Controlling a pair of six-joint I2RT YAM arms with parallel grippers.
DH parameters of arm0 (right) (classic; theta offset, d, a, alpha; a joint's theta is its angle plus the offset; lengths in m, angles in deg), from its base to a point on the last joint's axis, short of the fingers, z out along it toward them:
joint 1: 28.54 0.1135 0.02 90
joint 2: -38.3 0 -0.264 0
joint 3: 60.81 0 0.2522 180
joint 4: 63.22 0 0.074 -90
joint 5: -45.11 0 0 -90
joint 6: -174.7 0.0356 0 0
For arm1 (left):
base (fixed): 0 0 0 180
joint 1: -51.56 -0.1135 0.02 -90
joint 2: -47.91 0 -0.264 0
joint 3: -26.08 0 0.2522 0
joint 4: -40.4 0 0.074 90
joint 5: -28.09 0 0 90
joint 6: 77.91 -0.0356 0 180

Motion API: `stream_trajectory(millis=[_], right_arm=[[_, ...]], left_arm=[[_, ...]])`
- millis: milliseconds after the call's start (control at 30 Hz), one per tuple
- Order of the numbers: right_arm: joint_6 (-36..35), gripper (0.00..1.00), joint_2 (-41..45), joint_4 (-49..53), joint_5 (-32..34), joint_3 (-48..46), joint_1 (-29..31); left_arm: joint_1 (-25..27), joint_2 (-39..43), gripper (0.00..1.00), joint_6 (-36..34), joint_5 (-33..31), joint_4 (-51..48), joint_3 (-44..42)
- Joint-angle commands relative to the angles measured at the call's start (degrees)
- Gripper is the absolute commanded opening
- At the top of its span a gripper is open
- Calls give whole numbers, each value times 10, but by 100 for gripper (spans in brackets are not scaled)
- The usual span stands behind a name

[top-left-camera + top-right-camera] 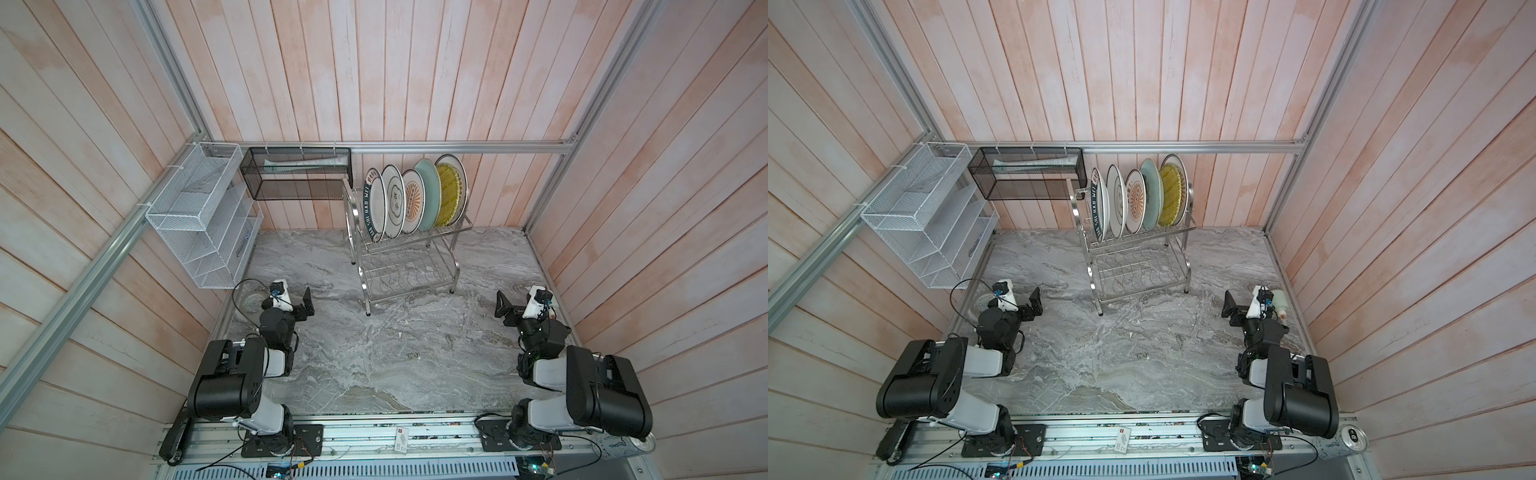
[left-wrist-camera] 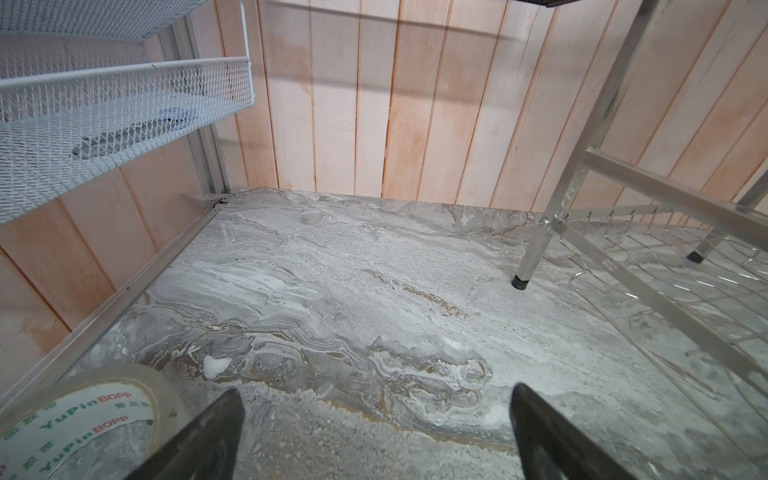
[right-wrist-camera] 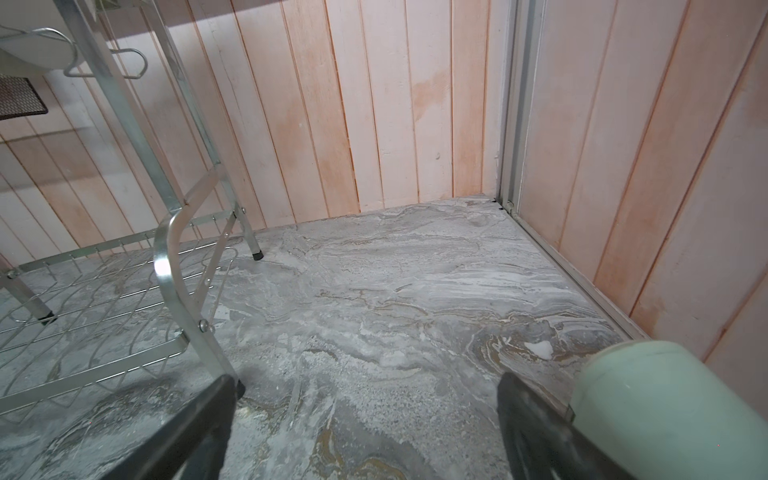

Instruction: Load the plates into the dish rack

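Several plates (image 1: 413, 201) (image 1: 1136, 201) stand upright side by side in the top tier of the dish rack (image 1: 409, 266) (image 1: 1138, 266) at the back middle. From left to right they are lettered dark-green rim, cloud outline, orange sunburst, pale green and yellow woven, with a white one behind. The rack's lower tier holds nothing. My left gripper (image 1: 308, 305) (image 2: 376, 392) is open over bare marble, left of the rack's leg (image 2: 536, 249). On the other side my right gripper (image 1: 500, 305) (image 3: 366, 379) is open and empty, near the rack's front right leg (image 3: 174, 266).
A tape roll (image 2: 83, 415) lies beside my left gripper. A pale green bottle (image 3: 665, 415) lies next to my right gripper by the right wall. A white mesh organizer (image 1: 199, 216) and a black mesh basket (image 1: 297, 174) hang on the walls at back left.
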Motion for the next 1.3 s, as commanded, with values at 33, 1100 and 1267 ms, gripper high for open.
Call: stream_trajectory(millis=[33,1100,1267], right_arm=[[-24,98,-7,20,-5,19,14],[-57,98,-54,60,235,59,115],[-56,98,-54,60,235,58,115]], left_arm=[[4,4,100,-1,-16,0,5],[25,1,100,-19,-45,-16,15],[25,1,100,-18,-45,-16,15]])
